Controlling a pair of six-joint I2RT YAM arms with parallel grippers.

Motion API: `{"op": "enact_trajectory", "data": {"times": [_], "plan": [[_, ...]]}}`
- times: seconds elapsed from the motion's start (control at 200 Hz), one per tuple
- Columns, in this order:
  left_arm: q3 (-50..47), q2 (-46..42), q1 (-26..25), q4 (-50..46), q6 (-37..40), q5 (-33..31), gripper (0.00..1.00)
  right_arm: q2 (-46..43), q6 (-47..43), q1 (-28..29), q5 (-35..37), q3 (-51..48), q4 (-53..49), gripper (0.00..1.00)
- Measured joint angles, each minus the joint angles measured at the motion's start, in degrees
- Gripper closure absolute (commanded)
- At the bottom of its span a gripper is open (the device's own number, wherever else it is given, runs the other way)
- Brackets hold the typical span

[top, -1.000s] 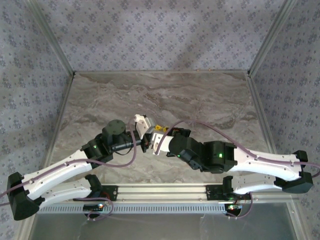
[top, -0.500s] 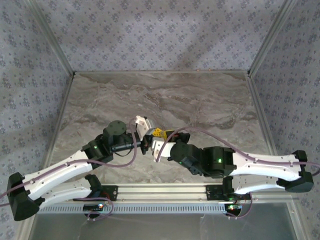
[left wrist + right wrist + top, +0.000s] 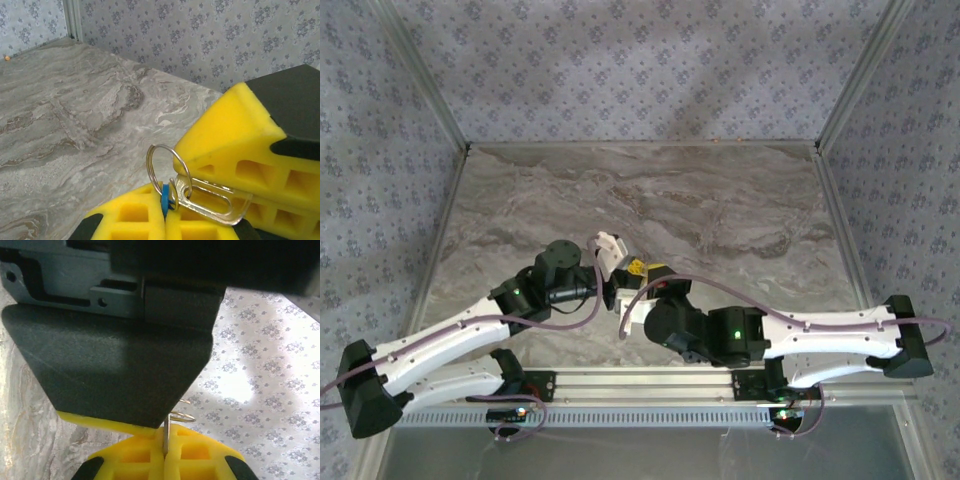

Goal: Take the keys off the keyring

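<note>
Arms: two white-and-black robot arms; the left arm (image 3: pixel 450 335) and the right arm (image 3: pixel 810 335)
Claws: two; the left claw (image 3: pixel 165 222) and the right claw (image 3: pixel 165 456)
Pads: two yellow ribbed foam pads (image 3: pixel 130 217) on the left claw; two more on the right claw
Ring: one thin silver wire keyring (image 3: pixel 167 167)
Keys: one tiny bright blue oblong key (image 3: pixel 164 196)
Blade: one flat silver metal blade (image 3: pixel 212 202)
Cables: two purple cables (image 3: pixel 705 284); one along each arm
Desk: one grey marble-patterned desk (image 3: pixel 720 200)
Walls: three floral-papered walls (image 3: pixel 640 70)
</note>
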Motion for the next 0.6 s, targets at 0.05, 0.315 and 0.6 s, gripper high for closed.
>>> {"op": "enact_trajectory", "data": {"times": [0.05,0.315,0.6], "plan": [[0.02,-0.02,0.07,0.28,-0.17,-0.48,0.87,-0.17,1.16,-0.85,-1.49,0.85,-0.79,1.00],[0.61,-0.76,2.29,4.81,-0.17,-8.74,0.45,-2.93,10.08,-12.85,-20.15,7.02,-2.73,1.00],[1.42,-6.03,0.09,5.20,0.59,-9.62,0.01,-4.55,20.26,-28.44,-39.10,8.31,3.43,1.00]]}}
